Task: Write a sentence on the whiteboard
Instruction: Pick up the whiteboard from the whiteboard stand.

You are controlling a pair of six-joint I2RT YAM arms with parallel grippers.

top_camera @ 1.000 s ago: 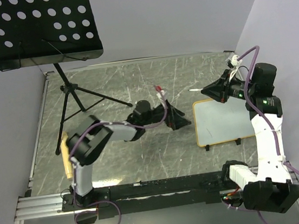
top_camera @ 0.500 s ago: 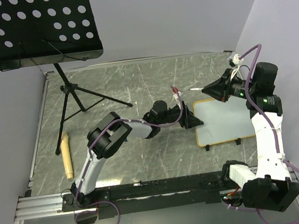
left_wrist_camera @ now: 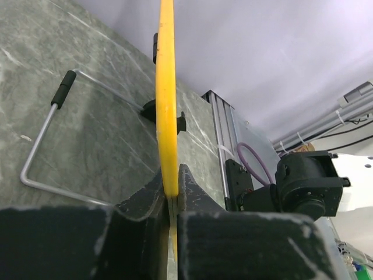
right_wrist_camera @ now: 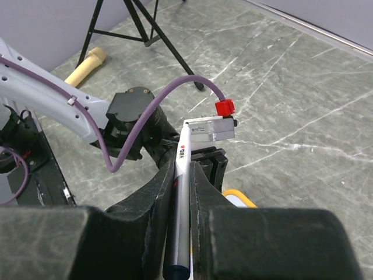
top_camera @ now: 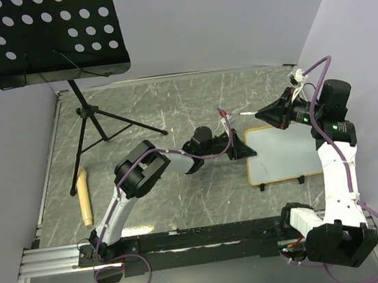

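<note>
The whiteboard [top_camera: 283, 152], white with a yellowish frame, lies at the table's right; its face looks blank and the sentence does not show. My left gripper [top_camera: 245, 152] is shut on the frame's left edge. In the left wrist view that frame edge [left_wrist_camera: 166, 87] runs straight up from between the closed jaws of the left gripper [left_wrist_camera: 171, 186]. My right gripper [top_camera: 261, 114] hovers above the board's far left corner, shut on a white marker [right_wrist_camera: 182, 192] that points toward the left arm. A corner of the whiteboard [right_wrist_camera: 240, 197] peeks out beside the right gripper [right_wrist_camera: 185, 169].
A black perforated music stand [top_camera: 41, 35] on a tripod [top_camera: 94, 125] fills the far left. A tan wooden cylinder [top_camera: 83, 196] lies by the left wall. The board's wire prop [left_wrist_camera: 41, 151] rests on the table behind it. Walls close in on the left, back and right.
My left arm has reached right to the whiteboard's left edge and its jaws have shut on the frame. The right gripper with the marker has hardly moved.
</note>
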